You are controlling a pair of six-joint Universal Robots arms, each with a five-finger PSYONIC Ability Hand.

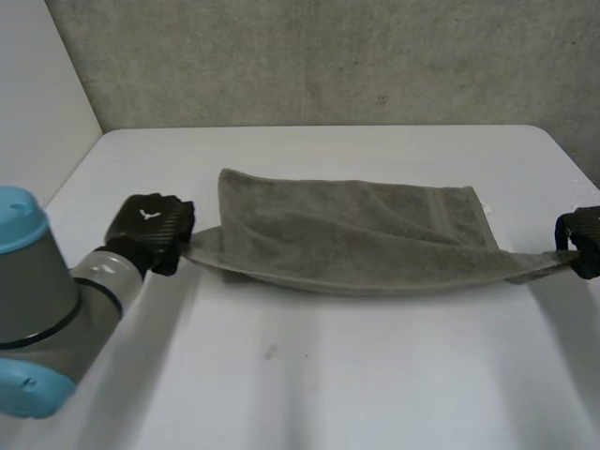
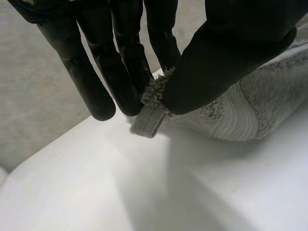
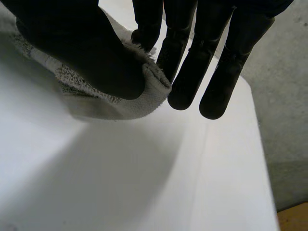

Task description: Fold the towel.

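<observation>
We have the towel (image 1: 356, 230) strung left to right over the table (image 1: 309, 375) — left hand (image 1: 150, 230) and right hand (image 1: 583, 239) pinch its near corners (one corner apiece); its far edge lies ahead of both.

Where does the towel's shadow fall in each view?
Head view: soft shadow on the table along the towel's lifted near edge. Left wrist view: dark patch under the corner the left hand pinches. Right wrist view: same under the right hand's corner.
</observation>
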